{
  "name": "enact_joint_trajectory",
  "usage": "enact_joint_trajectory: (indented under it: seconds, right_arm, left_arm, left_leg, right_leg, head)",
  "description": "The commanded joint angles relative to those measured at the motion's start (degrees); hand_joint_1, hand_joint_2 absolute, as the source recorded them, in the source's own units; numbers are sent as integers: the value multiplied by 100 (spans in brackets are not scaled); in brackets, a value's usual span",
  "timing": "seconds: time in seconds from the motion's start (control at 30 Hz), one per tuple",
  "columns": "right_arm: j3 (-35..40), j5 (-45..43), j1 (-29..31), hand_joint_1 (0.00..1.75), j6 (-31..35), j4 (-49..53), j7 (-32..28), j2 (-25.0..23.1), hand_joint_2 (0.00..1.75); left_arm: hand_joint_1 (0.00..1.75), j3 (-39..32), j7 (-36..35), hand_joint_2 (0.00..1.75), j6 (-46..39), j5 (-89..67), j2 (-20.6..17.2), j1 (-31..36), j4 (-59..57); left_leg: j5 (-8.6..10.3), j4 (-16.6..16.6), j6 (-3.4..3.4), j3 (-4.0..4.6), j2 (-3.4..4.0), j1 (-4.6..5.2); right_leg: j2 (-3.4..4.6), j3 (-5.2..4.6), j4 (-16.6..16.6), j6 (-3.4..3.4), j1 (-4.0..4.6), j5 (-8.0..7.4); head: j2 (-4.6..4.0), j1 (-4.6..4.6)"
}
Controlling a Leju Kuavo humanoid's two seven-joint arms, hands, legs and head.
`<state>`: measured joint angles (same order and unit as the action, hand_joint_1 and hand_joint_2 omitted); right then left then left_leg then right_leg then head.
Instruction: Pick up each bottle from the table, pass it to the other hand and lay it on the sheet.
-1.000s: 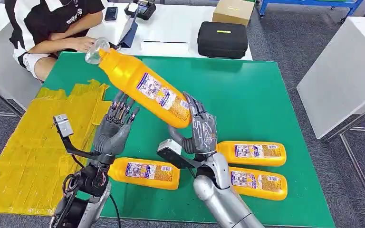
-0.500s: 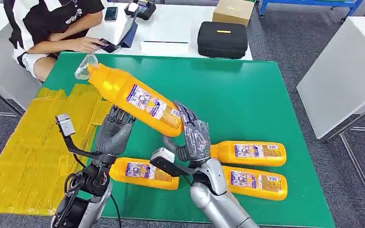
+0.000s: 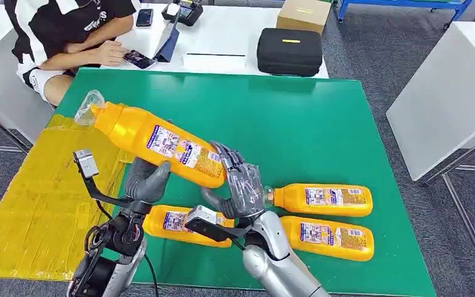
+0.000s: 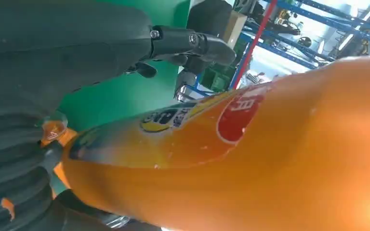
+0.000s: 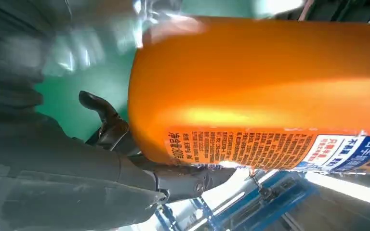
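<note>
Robotics lab or test workshop.
Green-topped table [image 3: 321, 117] stood on grey carpet; white table [image 3: 222, 43] behind carried a black case [image 3: 289, 51], cardboard box [image 3: 303, 13] and electronics; a seated person [image 3: 68, 31] used a phone [image 3: 138, 59]; blue metal racking [image 3: 402, 5] stood beyond.

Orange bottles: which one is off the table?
The bottle held tilted between the right hand and left hand; three others lie flat on the green table.

Orange bottle [image 3: 154, 143], green table [image 3: 321, 117], yellow sheet [image 3: 31, 204]
</note>
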<state>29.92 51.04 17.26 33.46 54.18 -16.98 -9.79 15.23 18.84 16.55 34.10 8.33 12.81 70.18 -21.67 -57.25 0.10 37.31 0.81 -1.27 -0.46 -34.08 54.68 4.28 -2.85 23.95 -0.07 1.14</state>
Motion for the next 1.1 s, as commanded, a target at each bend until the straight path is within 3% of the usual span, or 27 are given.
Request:
enact_joint_trajectory:
  seconds: [0.03, 0.67, 1.1]
  right_arm:
    - [422, -38, 82, 175, -89, -213, -52, 87, 175]
    - [900, -77, -69, 175, -457, 144, 50, 198, 175]
    - [1265, -1172, -352, 175, -1637, 1143, -254, 452, 175]
  left_arm:
    - [0, 95, -5, 175, -48, 24, -131, 218, -363]
    - [0, 30, -54, 175, -233, 93, -120, 124, -265]
    - [0, -306, 170, 175, -600, 116, -150, 76, -401]
  left_leg:
    - [-15, 0, 5, -37, -6, -3]
    - [-5, 3, 2, -12, -5, -3]
    - [-12, 0, 2, -24, -7, -4]
  right_leg:
    - [3, 36, -2, -37, 7, 13]
    - [-1, 13, -4, -20, 5, 4]
    - [-1, 25, 0, -32, 7, 12]
  head:
    - [0, 0]
    - [0, 0]
    - [0, 0]
